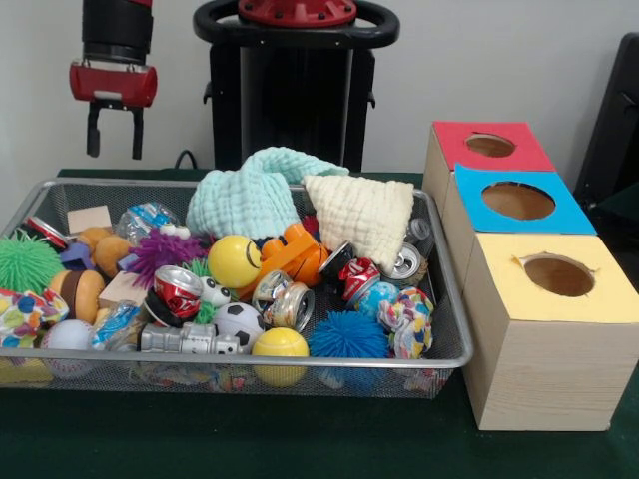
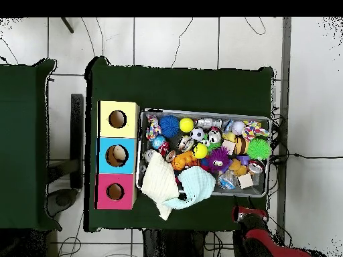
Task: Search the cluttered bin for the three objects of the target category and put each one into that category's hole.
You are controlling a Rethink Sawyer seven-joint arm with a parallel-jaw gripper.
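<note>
1. Three holes top the row of wooden boxes just beside the wire bin (image 1: pixel 444 299): a red-topped box (image 1: pixel 489 146), a blue-topped box (image 1: pixel 517 201) and a yellow-topped box (image 1: pixel 557 275), each showing a dark, round opening.
2. Inside the bin lies a heap of mixed things: a mint cloth (image 1: pixel 255 195) and a cream cloth (image 1: pixel 361 215) at the bin's back, crushed cans (image 1: pixel 178 291) near its middle, and a yellow smiley ball (image 1: pixel 234 261), a soccer ball (image 1: pixel 239 321) and a blue spiky ball (image 1: pixel 347 335) toward its front.
3. At the bin's end away from the boxes sit a green spiky ball (image 1: pixel 25 262) and a wooden block (image 1: pixel 88 219).
4. Above that same end's back corner hangs the gripper (image 1: pixel 115 145), outside the bin, its two dark fingers spread apart and empty.
</note>
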